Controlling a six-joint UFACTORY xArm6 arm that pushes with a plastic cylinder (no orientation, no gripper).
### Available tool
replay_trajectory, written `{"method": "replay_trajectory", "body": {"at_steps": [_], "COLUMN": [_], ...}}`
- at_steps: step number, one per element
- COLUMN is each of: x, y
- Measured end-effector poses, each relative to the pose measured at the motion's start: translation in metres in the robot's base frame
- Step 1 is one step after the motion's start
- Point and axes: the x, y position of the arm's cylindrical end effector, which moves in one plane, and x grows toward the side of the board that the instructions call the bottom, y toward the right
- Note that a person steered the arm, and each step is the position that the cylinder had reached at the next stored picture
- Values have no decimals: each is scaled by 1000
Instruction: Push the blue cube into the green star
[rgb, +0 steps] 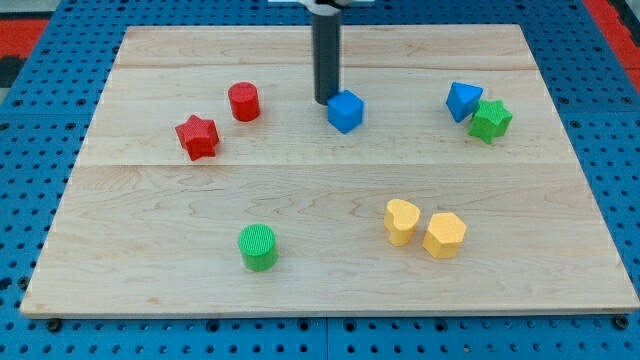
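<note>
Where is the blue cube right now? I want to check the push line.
The blue cube sits upper-middle on the board, my tip against its left side; the green star lies far to the view's right.

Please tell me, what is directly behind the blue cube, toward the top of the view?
Behind the blue cube stands my tip, at its upper-left edge, seemingly touching it. Beyond is bare wooden board. The cube may cover a little of the rod's foot; the exact contact is unclear.
</note>
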Motion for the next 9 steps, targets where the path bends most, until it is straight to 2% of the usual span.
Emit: {"method": "replay_trajectory", "body": {"at_steps": [1,2,3,4,5,6,7,8,9], "x": [14,35,62,97,93,97,70,54,55], "y": [62,-1,-33,56,70,28,9,98,97]}}
